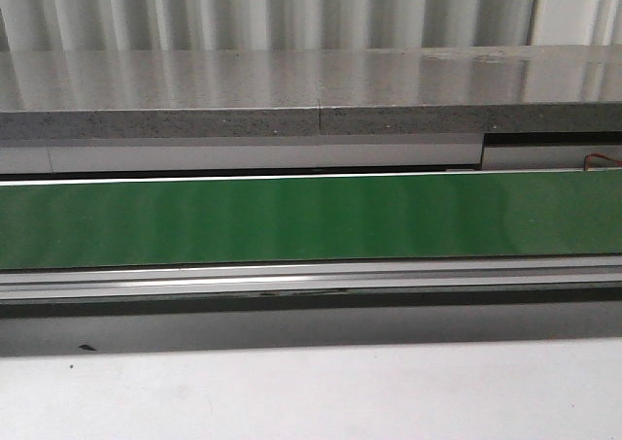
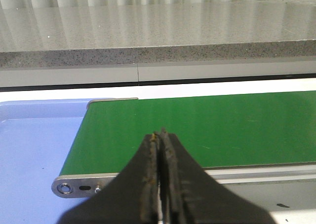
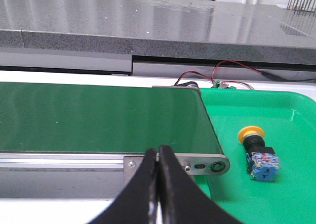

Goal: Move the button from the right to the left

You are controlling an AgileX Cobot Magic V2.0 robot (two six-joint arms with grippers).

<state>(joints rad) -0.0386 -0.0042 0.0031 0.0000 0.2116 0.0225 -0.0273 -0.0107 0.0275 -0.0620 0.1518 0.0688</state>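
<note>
Small yellow-capped push-button with black collar and blue-grey contact block lying on its side in green plastic tray, lower right of right wrist frame, just beside green conveyor belt end; right gripper closed, empty; left gripper closed over belt; blue tray at left.

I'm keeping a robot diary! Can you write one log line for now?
button: lying in green tray | left gripper: shut, empty | right gripper: shut, empty | belt: bare
</note>
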